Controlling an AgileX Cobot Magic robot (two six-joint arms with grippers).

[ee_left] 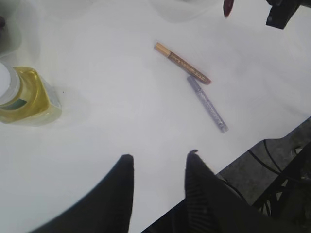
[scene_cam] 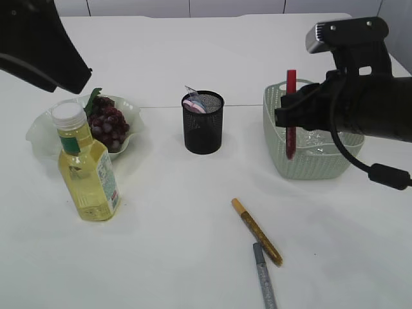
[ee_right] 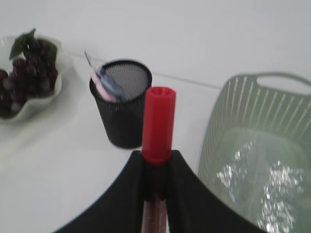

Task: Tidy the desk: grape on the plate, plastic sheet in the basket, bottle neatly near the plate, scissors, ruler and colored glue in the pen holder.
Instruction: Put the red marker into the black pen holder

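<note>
Holding a red glue pen (scene_cam: 291,116) upright by its shaft, the right gripper (ee_right: 154,170) has its fingers clamped narrow on the tube, the red cap standing above them. In the right wrist view the black mesh pen holder (ee_right: 121,114) lies ahead and a little left of the pen, apart from it; the pen's long axis is near vertical, so the move likely turns on carrying it leftward over the holder's round mouth, where a pink and blue item already leans. The green woven basket (scene_cam: 280,154), with crinkled clear plastic sheet (ee_right: 252,189) inside, sits just beside the pen on the right. The left gripper (ee_left: 160,160) hangs part open over bare table, holding nothing. A gold glue pen (scene_cam: 256,230) and a silver glue pen (scene_cam: 264,278), slim and glittery, lie flat near the front, end to end at an angle. Grapes (scene_cam: 108,125) rest on the wavy plate (scene_cam: 38,132); the yellow bottle (scene_cam: 87,174) stands in front of it
</note>
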